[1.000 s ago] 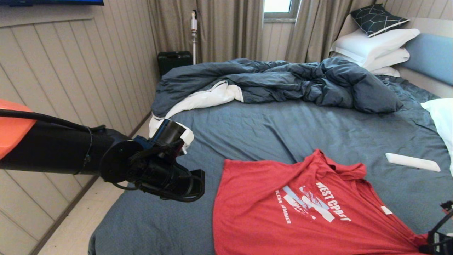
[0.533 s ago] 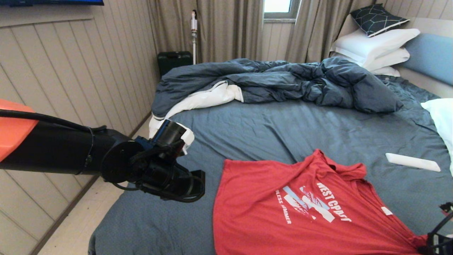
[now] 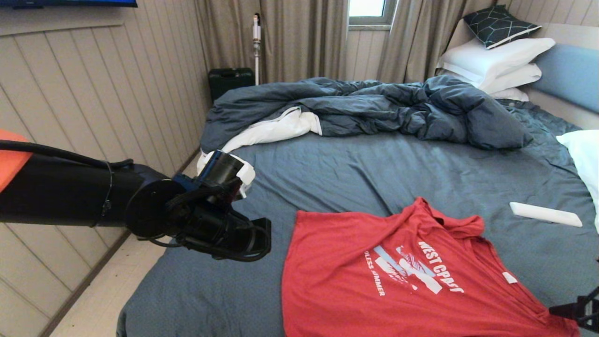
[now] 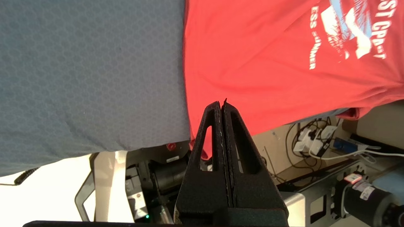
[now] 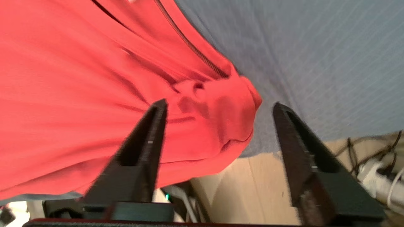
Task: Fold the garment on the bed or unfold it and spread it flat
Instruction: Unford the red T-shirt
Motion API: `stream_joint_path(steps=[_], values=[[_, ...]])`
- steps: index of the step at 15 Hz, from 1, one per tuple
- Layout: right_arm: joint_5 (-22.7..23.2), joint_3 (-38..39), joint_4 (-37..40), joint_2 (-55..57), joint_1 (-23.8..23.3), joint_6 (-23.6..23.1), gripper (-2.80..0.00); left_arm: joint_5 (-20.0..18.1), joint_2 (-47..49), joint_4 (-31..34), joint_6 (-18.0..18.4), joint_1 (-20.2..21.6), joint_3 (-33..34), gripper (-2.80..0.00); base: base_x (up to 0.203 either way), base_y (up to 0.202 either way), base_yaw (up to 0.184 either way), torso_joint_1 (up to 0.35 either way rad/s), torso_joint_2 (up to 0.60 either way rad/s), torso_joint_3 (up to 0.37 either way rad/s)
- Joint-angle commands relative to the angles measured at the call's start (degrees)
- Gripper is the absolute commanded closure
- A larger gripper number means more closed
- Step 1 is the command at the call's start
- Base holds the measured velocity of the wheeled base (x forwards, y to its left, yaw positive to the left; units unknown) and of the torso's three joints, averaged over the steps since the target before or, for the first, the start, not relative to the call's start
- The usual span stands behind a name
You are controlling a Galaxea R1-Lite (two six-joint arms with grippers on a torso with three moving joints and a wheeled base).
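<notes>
The red garment (image 3: 412, 281) with white "WEST COAST" lettering lies mostly spread on the near right of the bed (image 3: 374, 178), its lower edge hanging over the near side (image 4: 268, 63). My right gripper (image 5: 220, 104) is open just off the shirt's bunched near-right corner (image 5: 217, 119), with no cloth pinched between its fingers. It shows at the lower right edge of the head view (image 3: 580, 311). My left gripper (image 4: 222, 104) is shut and empty, hovering above the shirt's left edge (image 3: 255, 241).
A rumpled dark blue duvet (image 3: 374, 107) lies across the far side, white pillows (image 3: 496, 58) stacked at the headboard. A flat white object (image 3: 545, 214) rests on the sheet right of the shirt. The panelled wall (image 3: 93, 117) runs close on the left.
My right gripper opened and let go of the shirt's near-right corner, then rose slightly; the corner dropped onto the bed. The left arm barely moved.
</notes>
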Motion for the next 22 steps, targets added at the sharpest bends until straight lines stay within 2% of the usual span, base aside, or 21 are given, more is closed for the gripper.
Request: stream_joint_path(steps=[1, 3, 4, 6, 9, 13, 15, 17, 19, 22], values=[[0.83, 0.01, -0.01, -4.74, 0.16, -0.06, -2.80, -0.07, -0.85, 0.04, -0.25, 0.00, -0.07, 0.00, 0.000, 0.000, 0.000, 0.000, 0.00, 0.000], [2.88, -0.33, 0.29, -8.88, 0.84, 0.29, -2.80, -0.10, -2.33, 0.01, -0.23, 0.00, 0.02, 0.00, 0.000, 0.000, 0.000, 0.000, 0.00, 0.000], [3.92, -0.66, 0.56, -11.07, 1.65, 0.68, 0.00, -0.08, -3.14, -0.04, -0.22, 0.07, 0.26, 0.00, 0.000, 0.000, 0.000, 0.000, 0.00, 0.000], [5.06, -1.45, 0.86, -15.32, 4.88, 2.41, 0.00, -0.02, -4.82, -0.18, -0.18, 0.09, 0.81, 0.00, 0.000, 0.000, 0.000, 0.000, 0.00, 0.000], [5.42, -4.54, 0.86, -19.93, 11.09, 9.77, 0.00, 0.22, -7.22, -0.56, 0.02, 0.60, 0.81, 0.00, 0.000, 0.000, 0.000, 0.000, 0.00, 0.000], [5.40, -10.84, 1.37, -19.82, 17.15, 24.86, 0.00, 0.08, -10.48, 0.03, 0.14, 2.29, -0.37, 0.00, 0.000, 0.000, 0.000, 0.000, 0.00, 0.000], [5.35, -16.32, 6.44, -19.10, 19.87, 30.19, 0.00, -0.05, -11.06, 1.35, 0.06, 3.87, -1.89, 0.00, 0.000, 0.000, 0.000, 0.000, 0.00, 0.000], [5.34, -21.99, 13.10, -17.70, 21.58, 32.80, 0.00, -0.23, -10.70, 3.36, 0.07, 4.80, -4.33, 0.00, 0.000, 0.000, 0.000, 0.000, 0.00, 0.000], [5.34, -27.41, 18.92, -14.56, 22.30, 34.30, 0.00, -0.45, -8.67, 6.25, 0.13, 5.47, -9.82, 0.00, 0.000, 0.000, 0.000, 0.000, 0.00, 0.000], [5.49, -32.61, 23.86, -10.55, 23.33, 35.75, 0.00, -3.62, -4.20, 10.65, -0.03, 5.83, -16.84, 0.00, 0.000, 0.000, 0.000, 0.000, 0.00, 0.000]])
